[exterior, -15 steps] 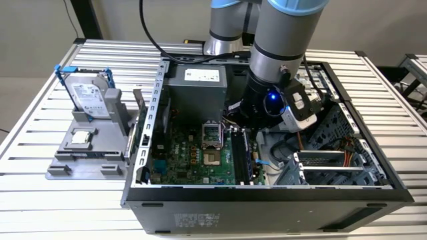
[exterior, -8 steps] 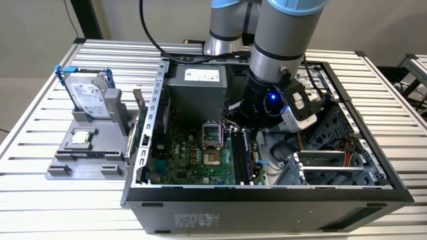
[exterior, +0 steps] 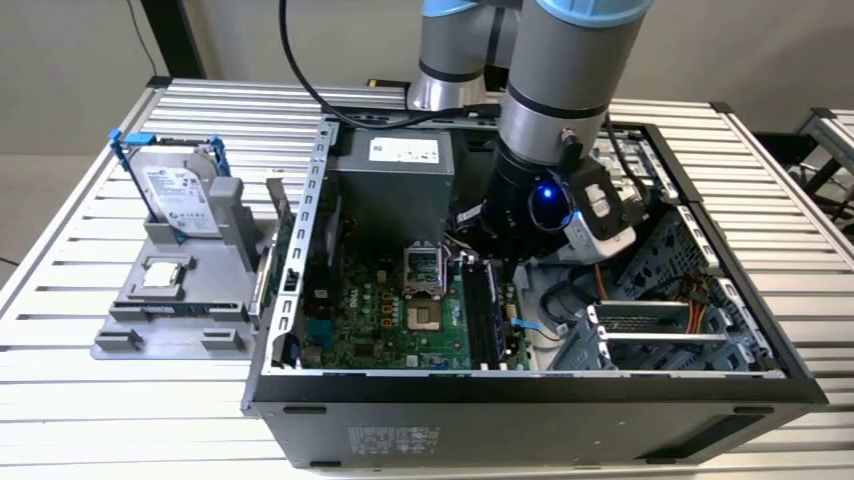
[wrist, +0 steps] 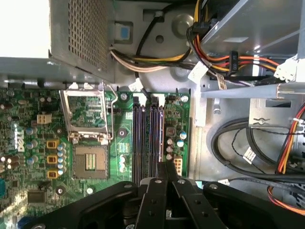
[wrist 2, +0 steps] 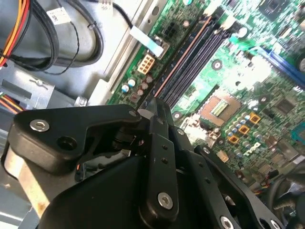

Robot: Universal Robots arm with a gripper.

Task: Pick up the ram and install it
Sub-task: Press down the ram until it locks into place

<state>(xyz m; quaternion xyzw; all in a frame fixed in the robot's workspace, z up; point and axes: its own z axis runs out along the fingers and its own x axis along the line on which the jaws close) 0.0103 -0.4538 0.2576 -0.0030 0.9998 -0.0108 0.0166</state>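
Note:
The ram [wrist: 163,133] is a long thin board standing on edge along the outermost black memory slot of the green motherboard [wrist: 28,119]. It shows as a thin copper-brown line in both wrist views [wrist 2: 183,57]. In the exterior view it is a dark strip [exterior: 477,310] inside the open computer case. My gripper [wrist: 165,167] is low in the case at one end of the slots, its black fingers [wrist 2: 162,143] pinched together on the end of the ram. The exterior view has the gripper [exterior: 483,258] under the arm's wrist, which hides the fingertips.
Beside the case, on the exterior view's left, a grey fixture [exterior: 134,335] carries a silver hard drive in a blue frame [exterior: 180,190] and a square chip [exterior: 163,272]. The open processor socket [wrist: 89,162] lies beside the slots. Cable bundles [wrist: 238,143], the power supply [exterior: 400,170] and a drive cage [exterior: 667,320] crowd the case.

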